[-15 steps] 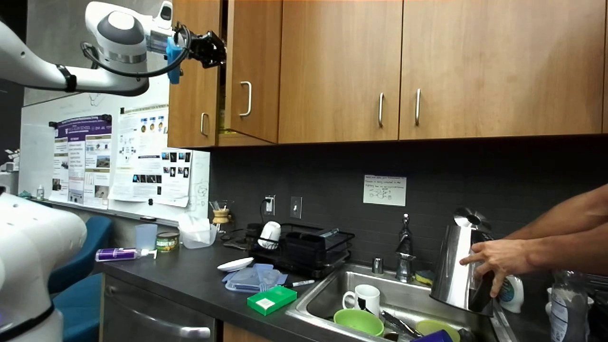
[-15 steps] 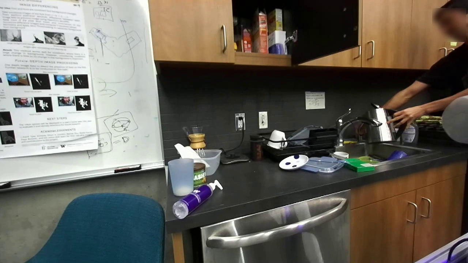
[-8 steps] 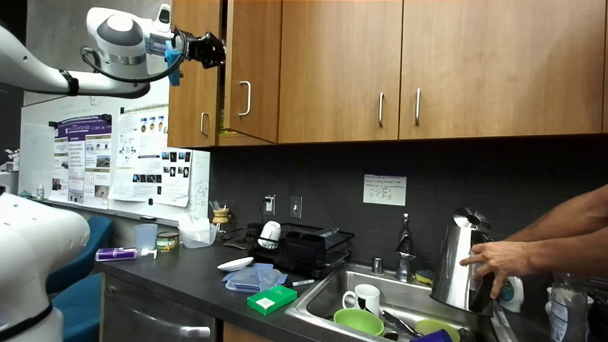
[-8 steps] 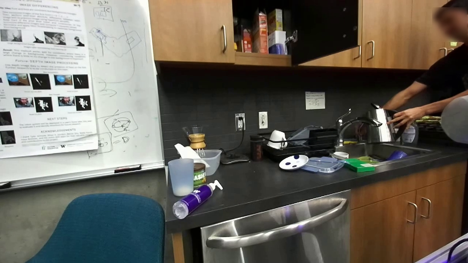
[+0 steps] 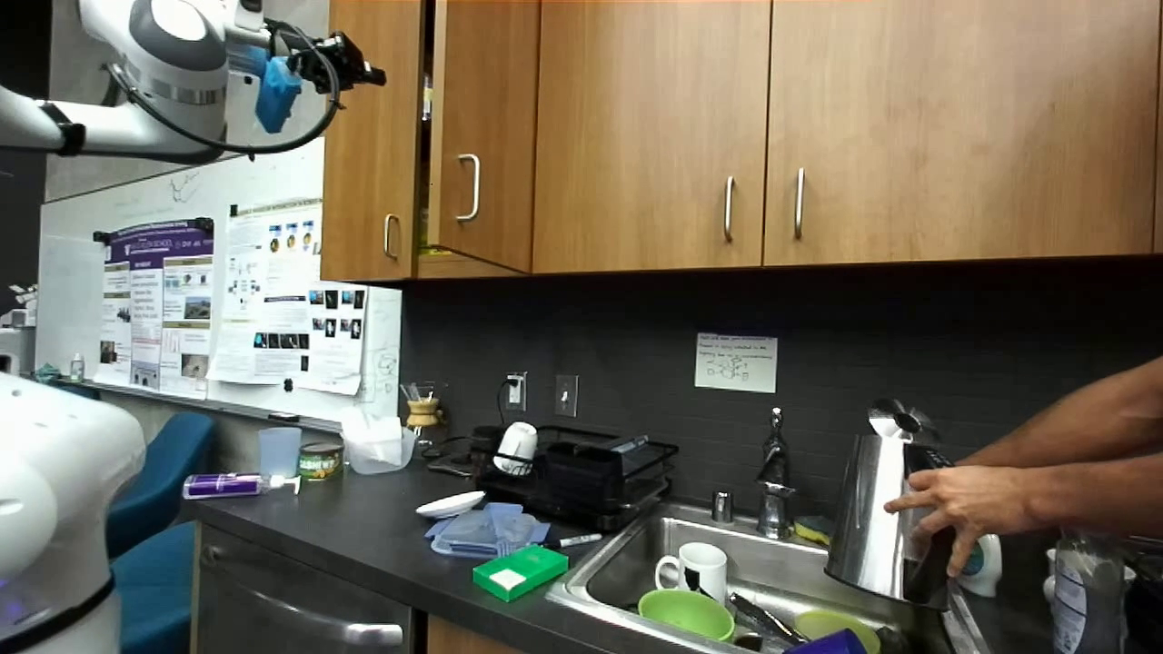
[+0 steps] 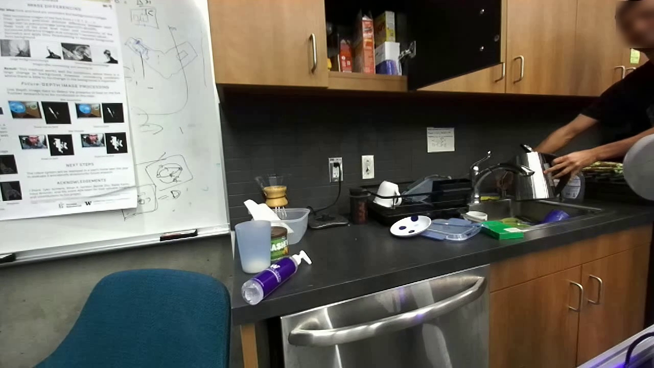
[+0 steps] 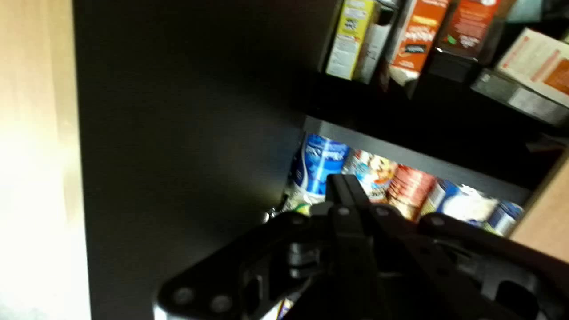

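Cupboard door [image 5: 486, 118], one, stands ajar high above the counter [image 5: 363, 527]; near it but apart hangs the single gripper [image 7: 349, 178], clenched, its two jaws drawn together. Beyond, in the wrist view, the shelves [image 7: 409, 153] hold at least one yellow box [image 7: 351, 40], one orange box [image 7: 420, 35], one blue canister [image 7: 322, 164] and one red can [image 7: 409, 186]. At least three closed doors [image 5: 650, 136] share the row. Below, on the counter, lie one purple pump bottle [image 6: 271, 280] and one green box [image 5: 520, 572]. One white mug [image 5: 704, 568] and one green bowl [image 5: 686, 616] sit in the sink [image 5: 763, 572], where one person [image 6: 623, 107] holds one metal vessel [image 5: 868, 518].
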Robot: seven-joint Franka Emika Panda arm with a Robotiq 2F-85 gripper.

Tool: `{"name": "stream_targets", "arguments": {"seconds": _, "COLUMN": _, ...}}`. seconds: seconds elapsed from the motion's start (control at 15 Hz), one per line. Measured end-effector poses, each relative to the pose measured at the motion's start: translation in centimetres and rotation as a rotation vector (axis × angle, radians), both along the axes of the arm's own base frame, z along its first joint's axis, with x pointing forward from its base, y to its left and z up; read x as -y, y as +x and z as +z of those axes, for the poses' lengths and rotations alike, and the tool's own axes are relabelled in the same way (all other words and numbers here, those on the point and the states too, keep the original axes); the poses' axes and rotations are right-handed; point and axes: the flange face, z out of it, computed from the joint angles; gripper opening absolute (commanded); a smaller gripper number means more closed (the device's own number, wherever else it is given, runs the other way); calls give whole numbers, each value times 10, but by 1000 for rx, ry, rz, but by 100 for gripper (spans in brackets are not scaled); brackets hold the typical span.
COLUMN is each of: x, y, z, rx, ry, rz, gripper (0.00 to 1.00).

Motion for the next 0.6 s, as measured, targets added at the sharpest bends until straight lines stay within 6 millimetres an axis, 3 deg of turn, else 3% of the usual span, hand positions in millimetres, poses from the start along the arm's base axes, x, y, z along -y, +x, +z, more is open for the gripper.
{"name": "stream_targets", "arguments": {"seconds": 0.33, "x": -25, "y": -68, "z": 15, "rx": 21, "ry": 87, "rz": 285, "gripper": 0}}
{"name": "stream_targets", "arguments": {"seconds": 0.6, "x": -20, "y": -83, "z": 0, "rx": -57, "ry": 223, "rz": 470, "gripper": 0}}
